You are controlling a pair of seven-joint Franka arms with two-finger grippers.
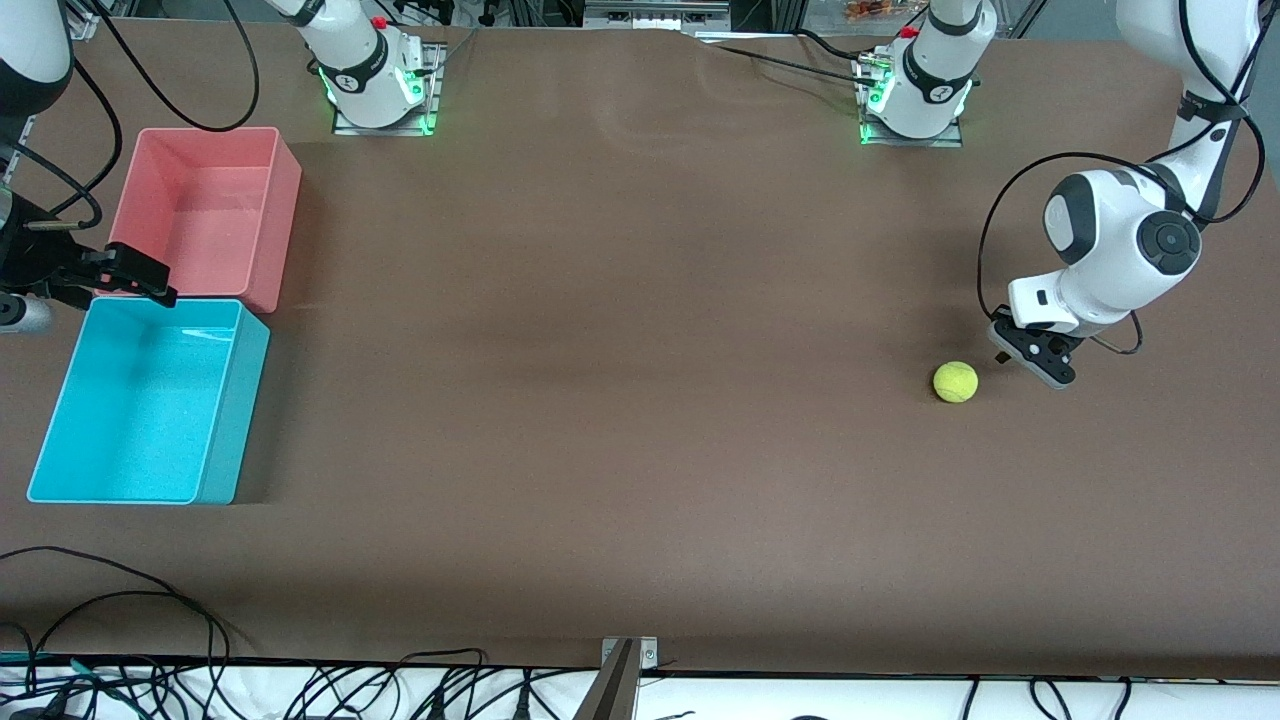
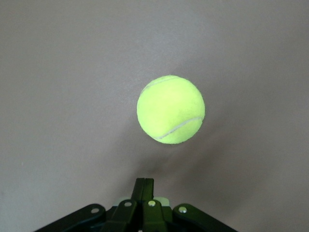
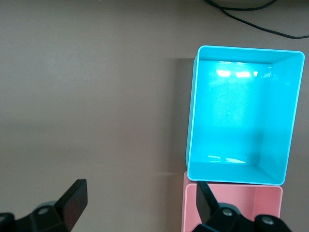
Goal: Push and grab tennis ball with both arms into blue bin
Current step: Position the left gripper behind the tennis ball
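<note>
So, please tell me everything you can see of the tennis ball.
The tennis ball is small, round and yellow-green, with a fuzzy felt look and a pale curved seam that shows in the left wrist view. It lies alone on the brown table, toward the left arm's end, a long way from the blue bin. The left gripper is low beside it with its jaws shut, close but apart from it. Nothing but the table touches the ball.

Desk: brown, matte
Tennis ball: on the desk, toward the left arm's end
Blue bin: right arm's end — nearer the front camera
Pink bin: touching the blue bin — farther back
</note>
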